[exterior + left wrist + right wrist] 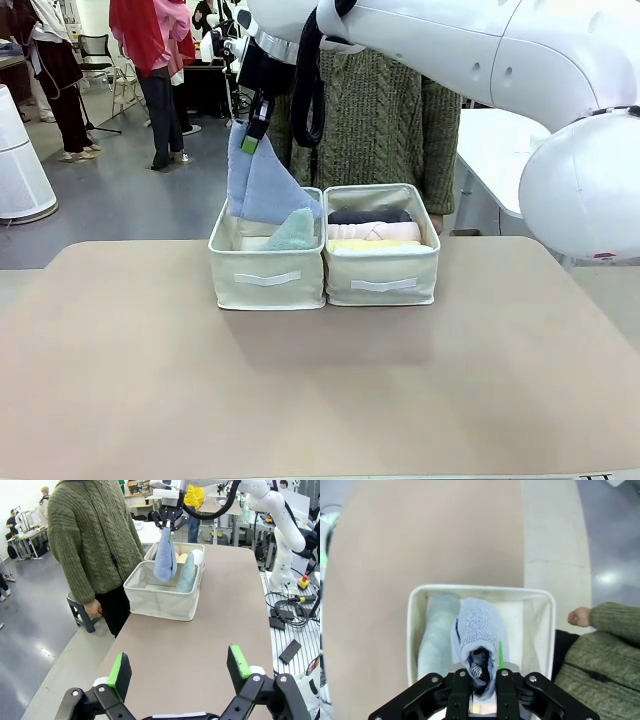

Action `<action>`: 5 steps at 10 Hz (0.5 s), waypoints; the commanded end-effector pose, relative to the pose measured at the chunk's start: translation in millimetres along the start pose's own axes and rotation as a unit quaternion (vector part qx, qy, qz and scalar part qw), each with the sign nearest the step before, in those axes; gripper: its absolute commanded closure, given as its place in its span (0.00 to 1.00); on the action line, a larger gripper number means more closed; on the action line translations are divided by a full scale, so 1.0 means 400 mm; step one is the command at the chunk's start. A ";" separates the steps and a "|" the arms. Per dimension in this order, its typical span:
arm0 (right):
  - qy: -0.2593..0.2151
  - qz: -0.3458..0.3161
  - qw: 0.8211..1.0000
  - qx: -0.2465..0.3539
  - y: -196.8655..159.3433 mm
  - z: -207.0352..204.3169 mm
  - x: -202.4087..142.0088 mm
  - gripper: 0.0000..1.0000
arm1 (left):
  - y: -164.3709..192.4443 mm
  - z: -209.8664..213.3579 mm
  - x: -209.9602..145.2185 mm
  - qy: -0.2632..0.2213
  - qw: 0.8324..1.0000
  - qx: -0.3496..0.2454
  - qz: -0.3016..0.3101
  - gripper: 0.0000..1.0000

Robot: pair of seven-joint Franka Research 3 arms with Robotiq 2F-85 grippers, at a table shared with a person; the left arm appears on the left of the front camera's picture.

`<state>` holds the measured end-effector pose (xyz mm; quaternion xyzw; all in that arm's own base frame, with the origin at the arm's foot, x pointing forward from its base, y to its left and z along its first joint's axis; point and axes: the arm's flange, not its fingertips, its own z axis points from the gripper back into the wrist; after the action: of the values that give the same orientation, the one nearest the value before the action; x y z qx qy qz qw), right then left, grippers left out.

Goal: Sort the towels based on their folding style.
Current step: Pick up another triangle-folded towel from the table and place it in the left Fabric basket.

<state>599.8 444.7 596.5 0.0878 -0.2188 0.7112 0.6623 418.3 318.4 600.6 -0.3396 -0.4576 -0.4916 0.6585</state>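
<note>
Front view: the right pincer (252, 135), reaching in from the upper right of the frame, is pinching the top of the periwinkle towel (262, 185), which hangs straight below it with its lower end already inside the left bin (266, 270) at mid-frame. The pale teal towel (293, 232) leans just beside it in the same bin. The right bin (382, 272), touching the left one, holds the rolled towels (374, 232). To do this step well, the judgement is to lower straight down until the cone's base rests on the bin floor beside the teal one, then release — letting go too high could let it topple or unfold.

Left wrist view: the left pincer (179, 669) hovers at the bottom of the frame over the bare desk (200, 645), spread wide and holding nothing. In the upper middle, the periwinkle towel hangs from the right pincer into the near bin, well apart from the left pincer. A person in a green sweater (95, 535) stands at upper left.

Right wrist view: the right pincer at the bottom edge is pressed onto the towel's tip; the towel runs directly away from it into the bin, the teal one just to its left in the frame.
</note>
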 end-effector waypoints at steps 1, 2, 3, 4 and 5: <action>-0.012 -0.006 0.999 -0.040 -0.019 0.024 0.022 0.84 | -0.008 -0.001 0.000 0.007 1.000 0.001 0.003 0.00; -0.009 -0.009 0.999 -0.041 -0.019 0.026 0.022 0.84 | -0.008 -0.001 0.000 0.007 1.000 0.001 0.003 0.00; -0.006 -0.017 0.999 -0.033 -0.029 0.016 0.015 0.84 | -0.008 -0.001 0.000 0.007 1.000 0.001 0.003 0.00; -0.005 -0.024 0.999 -0.024 -0.045 -0.001 0.005 0.84 | -0.008 -0.001 0.000 0.007 1.000 0.001 0.003 0.00; -0.005 -0.028 0.999 -0.016 -0.055 -0.014 -0.001 0.84 | -0.008 -0.001 0.000 0.007 1.000 0.001 0.003 0.00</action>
<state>611.0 441.5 593.0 0.0827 -0.2375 0.6988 0.6696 418.3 318.5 600.6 -0.3395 -0.4576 -0.4916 0.6585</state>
